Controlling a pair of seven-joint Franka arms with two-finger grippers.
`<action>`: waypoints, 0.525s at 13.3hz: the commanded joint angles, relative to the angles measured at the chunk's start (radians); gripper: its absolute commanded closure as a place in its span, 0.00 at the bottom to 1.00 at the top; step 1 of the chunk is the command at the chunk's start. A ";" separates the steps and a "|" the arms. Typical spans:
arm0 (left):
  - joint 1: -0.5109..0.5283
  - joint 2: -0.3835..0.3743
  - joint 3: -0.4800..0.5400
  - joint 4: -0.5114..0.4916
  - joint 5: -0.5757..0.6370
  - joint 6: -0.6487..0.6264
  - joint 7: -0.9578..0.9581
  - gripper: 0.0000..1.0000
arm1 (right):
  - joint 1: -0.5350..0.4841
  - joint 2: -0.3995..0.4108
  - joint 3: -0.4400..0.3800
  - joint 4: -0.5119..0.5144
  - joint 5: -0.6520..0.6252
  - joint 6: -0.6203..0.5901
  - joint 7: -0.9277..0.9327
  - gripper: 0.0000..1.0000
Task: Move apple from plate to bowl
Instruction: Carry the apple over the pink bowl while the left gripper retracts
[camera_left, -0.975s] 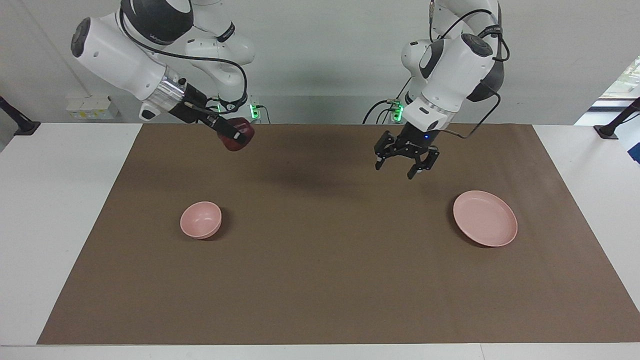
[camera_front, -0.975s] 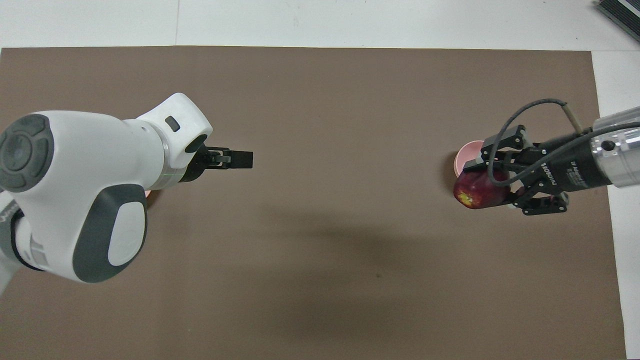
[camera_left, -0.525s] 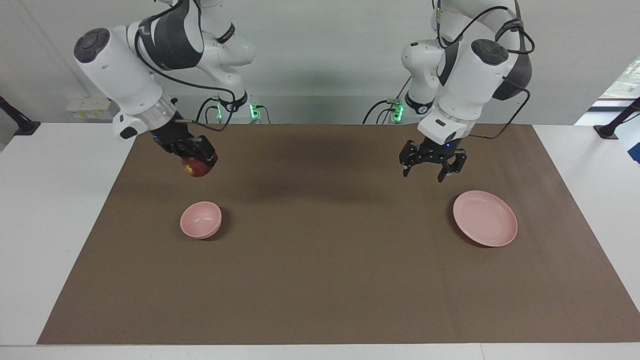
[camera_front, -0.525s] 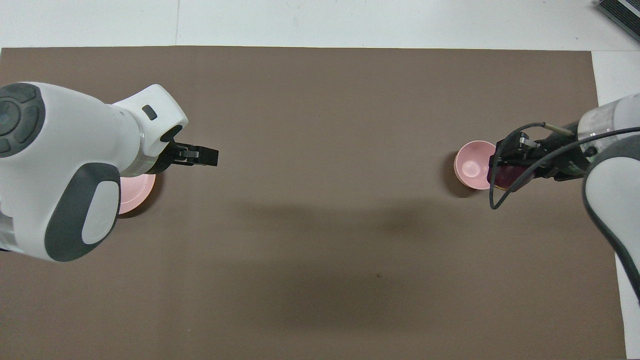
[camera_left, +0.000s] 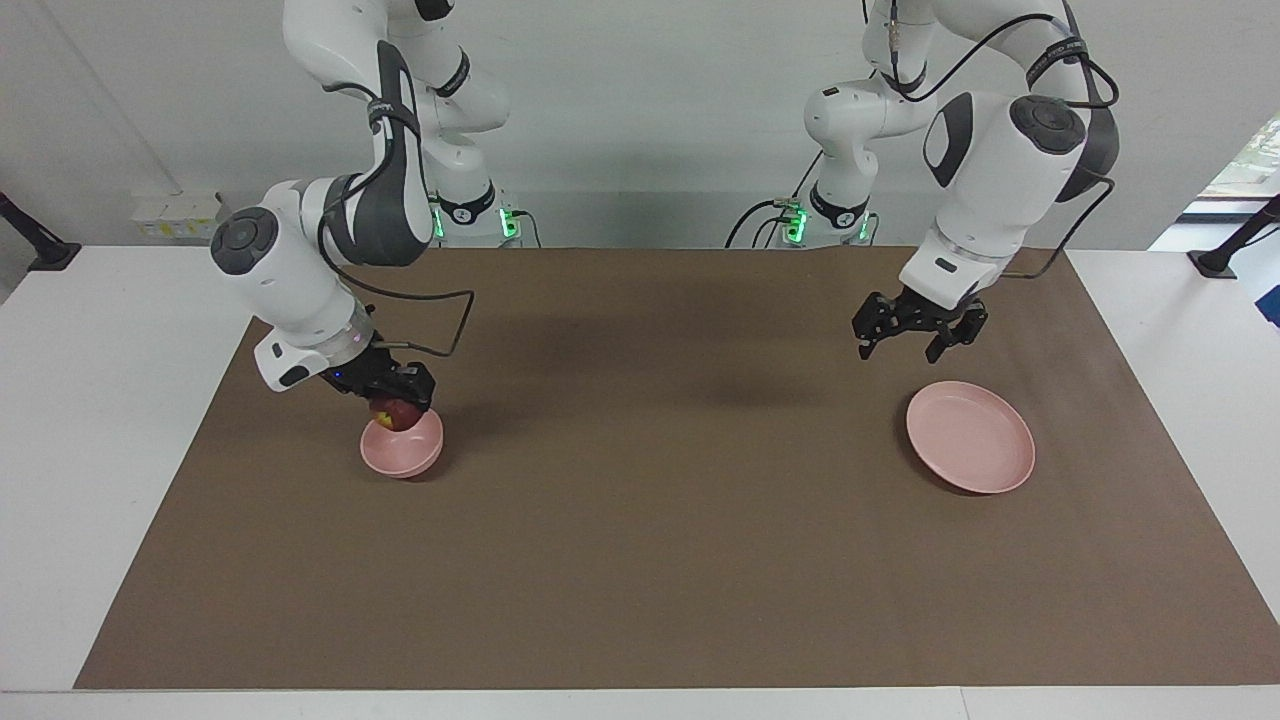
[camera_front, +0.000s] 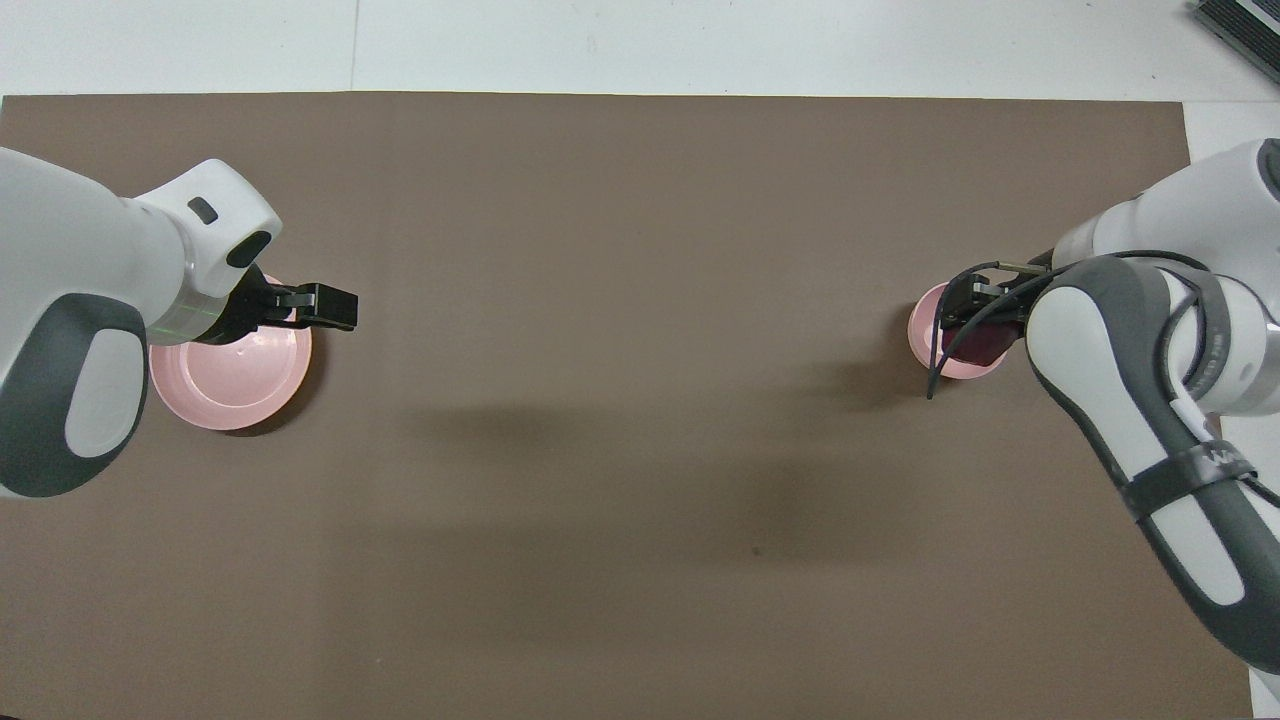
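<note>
Over the last second the apple (camera_left: 396, 413) has been carried down from high in the air — first well above the brown mat (camera_left: 660, 560), then over the bowl (camera_left: 402, 448) — and it is now being lowered toward the mouth of the bowl, at the right arm's end of the counter (camera_left: 110, 400). The right pincer (camera_left: 398, 400) is clamped on the apple, its fingers closed against the fruit; the apple is still above the bowl, and the pincer and wrist cover most of it. In the overhead view only a dark-red edge of the apple (camera_front: 975, 345) is seen above the bowl (camera_front: 925, 335), under the right arm.

The left pincer (camera_left: 915, 335) has meanwhile been drawn away toward its own end of the counter and now hangs over the mat by the plate's edge, toward the middle; its fingers are spread wide and nothing is held in them. This arm is still moving.

The plate is bare — nothing lies on it. The bowl is still empty, with the apple held above it. The carrying part of the task is judged to be all but done: what remains is for the apple to be lowered into the bowl and the right pincer to be opened and lifted clear, so that the apple is left sitting in the bowl.
</note>
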 joint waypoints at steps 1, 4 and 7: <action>0.024 0.005 -0.003 0.037 0.035 -0.031 -0.001 0.00 | -0.007 0.000 0.011 -0.020 -0.025 0.023 -0.025 1.00; -0.099 0.036 0.147 0.150 0.064 -0.070 0.006 0.00 | -0.020 0.020 0.009 -0.041 -0.025 0.046 -0.090 1.00; -0.196 0.036 0.268 0.288 0.066 -0.206 0.045 0.00 | -0.040 0.046 0.009 -0.045 -0.025 0.065 -0.095 1.00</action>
